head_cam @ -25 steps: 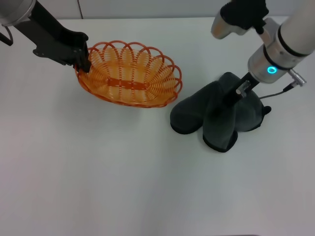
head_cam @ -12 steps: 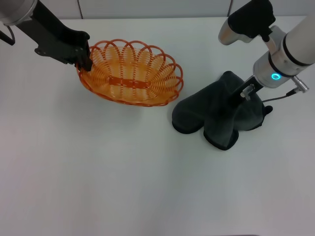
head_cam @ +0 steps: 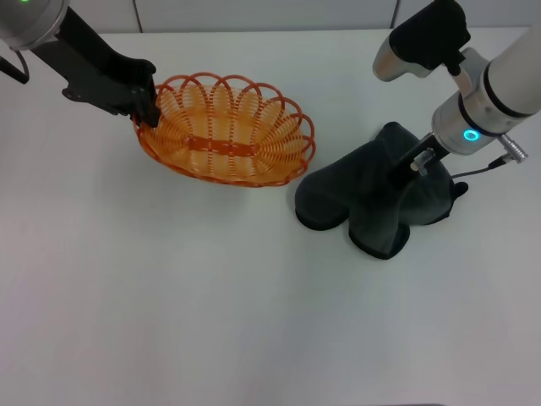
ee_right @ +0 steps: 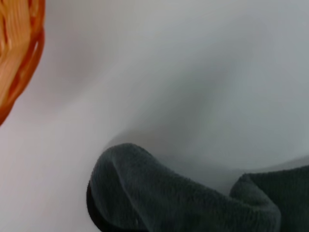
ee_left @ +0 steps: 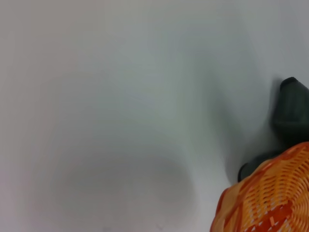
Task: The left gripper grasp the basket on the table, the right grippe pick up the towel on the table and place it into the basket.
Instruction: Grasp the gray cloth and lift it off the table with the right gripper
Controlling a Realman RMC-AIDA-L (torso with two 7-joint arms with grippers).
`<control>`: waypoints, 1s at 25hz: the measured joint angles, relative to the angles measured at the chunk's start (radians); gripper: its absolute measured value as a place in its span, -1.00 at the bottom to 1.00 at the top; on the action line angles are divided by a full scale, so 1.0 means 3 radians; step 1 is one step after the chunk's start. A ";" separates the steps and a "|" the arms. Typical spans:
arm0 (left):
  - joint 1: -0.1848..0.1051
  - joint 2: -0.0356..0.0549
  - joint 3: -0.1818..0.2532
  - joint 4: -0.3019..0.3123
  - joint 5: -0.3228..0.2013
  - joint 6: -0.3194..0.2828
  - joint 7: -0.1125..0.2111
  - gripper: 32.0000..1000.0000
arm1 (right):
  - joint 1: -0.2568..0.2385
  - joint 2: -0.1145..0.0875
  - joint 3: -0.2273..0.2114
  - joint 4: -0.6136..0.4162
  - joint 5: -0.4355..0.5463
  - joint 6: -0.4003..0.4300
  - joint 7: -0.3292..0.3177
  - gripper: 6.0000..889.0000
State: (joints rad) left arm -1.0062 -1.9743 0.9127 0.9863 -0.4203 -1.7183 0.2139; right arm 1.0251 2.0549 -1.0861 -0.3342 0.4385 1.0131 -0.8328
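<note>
White counter (head_cam: 169, 304) fills the head view, with a grey wall strip along its far edge. Its whole near third lies bare, as does the wide stretch on the left.

On the far left sits the basket (head_cam: 226, 128), tilted, with its left rim lifted. The left gripper (head_cam: 149, 103) reaches in from the far left corner, and its fingers are closed on that left rim, one finger inside the loops and one outside. In the left wrist view a piece of the basket (ee_left: 270, 193) shows at a corner, with dark cloth just beyond it and plain counter (ee_left: 120, 96) everywhere else.

Right of the basket lies the towel (head_cam: 372, 199), bunched into two rounded lobes that point toward the near edge. Its left lobe ends close to the basket's right rim, with a narrow strip of counter between them. A small black loop pokes out at the towel's right side.

The right gripper (head_cam: 416, 166) comes down from the far right corner, and its tip presses into the top of the towel. Cloth hides the fingers, so I cannot tell how far they are open or whether they hold it. The right wrist view shows the towel (ee_right: 183, 193) bulging up close, counter (ee_right: 169, 63) behind it, and the basket (ee_right: 19, 48) rim at one corner, apart from the cloth.
</note>
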 joint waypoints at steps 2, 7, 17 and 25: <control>-0.0001 0.0000 0.0000 -0.0004 0.0000 0.0006 0.0005 -0.91 | -0.0005 0.0002 -0.0001 0.0003 0.0001 -0.0024 0.0000 0.90; -0.0001 0.0000 0.0000 -0.0005 0.0000 0.0011 0.0007 -0.91 | -0.0014 0.0002 0.0006 0.0016 0.0001 -0.0067 0.0006 0.90; 0.0011 0.0000 0.0000 -0.0005 0.0000 0.0016 0.0013 -0.92 | -0.0017 0.0002 0.0006 0.0016 0.0006 -0.0055 -0.0045 0.41; 0.0017 0.0004 0.0000 -0.0005 0.0000 0.0022 0.0018 -0.91 | -0.0022 0.0002 0.0005 0.0014 0.0006 -0.0058 -0.0046 -0.39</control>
State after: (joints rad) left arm -1.0011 -1.9732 0.9127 0.9847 -0.4202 -1.7118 0.2193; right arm 1.0186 2.0555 -1.0845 -0.3299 0.4403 0.9957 -0.8467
